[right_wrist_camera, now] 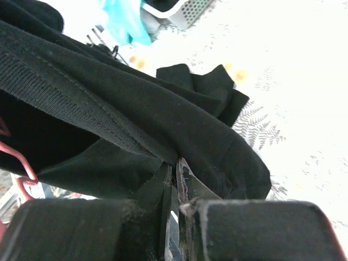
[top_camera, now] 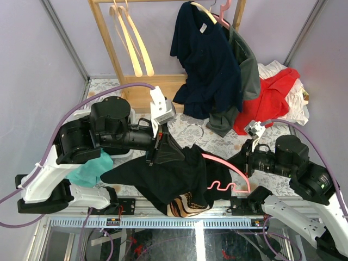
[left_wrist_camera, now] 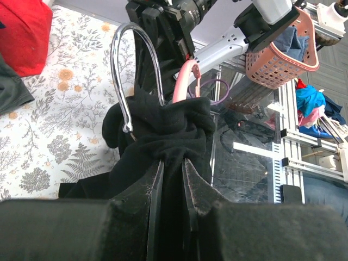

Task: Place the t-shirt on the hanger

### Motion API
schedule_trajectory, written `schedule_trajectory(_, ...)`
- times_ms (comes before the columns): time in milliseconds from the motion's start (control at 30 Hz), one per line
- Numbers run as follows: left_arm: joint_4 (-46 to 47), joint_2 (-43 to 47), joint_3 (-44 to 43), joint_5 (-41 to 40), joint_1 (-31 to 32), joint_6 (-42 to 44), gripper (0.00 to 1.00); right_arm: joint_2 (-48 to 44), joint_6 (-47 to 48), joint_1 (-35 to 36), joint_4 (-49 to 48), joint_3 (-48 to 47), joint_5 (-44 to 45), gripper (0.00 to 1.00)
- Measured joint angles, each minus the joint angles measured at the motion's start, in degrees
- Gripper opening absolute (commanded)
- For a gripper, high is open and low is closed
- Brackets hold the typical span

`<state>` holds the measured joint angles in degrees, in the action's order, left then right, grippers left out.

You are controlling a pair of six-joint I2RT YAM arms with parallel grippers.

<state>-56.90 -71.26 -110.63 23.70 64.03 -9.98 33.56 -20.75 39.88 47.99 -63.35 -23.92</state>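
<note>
The black t-shirt (top_camera: pixel 174 174) lies bunched at the table's near edge, its tan print (top_camera: pixel 185 204) hanging over the front. The pink hanger (top_camera: pixel 223 185) is partly inside it, with the wavy bar showing to the right. My left gripper (top_camera: pixel 162 149) is shut on the t-shirt's collar area. In the left wrist view the black cloth (left_wrist_camera: pixel 163 130) is pinched between the fingers (left_wrist_camera: pixel 154 179), and the metal hook (left_wrist_camera: pixel 125 70) sticks out just beyond. My right gripper (top_camera: pixel 240 163) is shut on a fold of the t-shirt (right_wrist_camera: pixel 136 125), and a bit of the pink hanger (right_wrist_camera: pixel 16 163) shows at the left.
A navy t-shirt (top_camera: pixel 206 65) and a grey garment hang on the wooden rack (top_camera: pixel 117 60) at the back, beside cream hangers (top_camera: pixel 130 43). A red garment (top_camera: pixel 269 98) lies at the back right. A teal cloth (top_camera: pixel 89 168) sits under the left arm. A pink basket (left_wrist_camera: pixel 280 51) hangs off the table.
</note>
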Motion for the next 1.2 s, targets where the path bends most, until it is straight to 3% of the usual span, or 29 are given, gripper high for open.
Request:
schedule_trajectory(467,-2.9,3.1,0.0,-9.4,-0.1,0.2,0.0,-1.8,1.3,0.0,6.1,-1.9,8.9,0.0)
schedule_trajectory(1200,-3.0,5.7,0.2,-21.7,0.0,1.6,0.0,-2.3,0.3,1.9,15.4,-15.1,18.8,0.0)
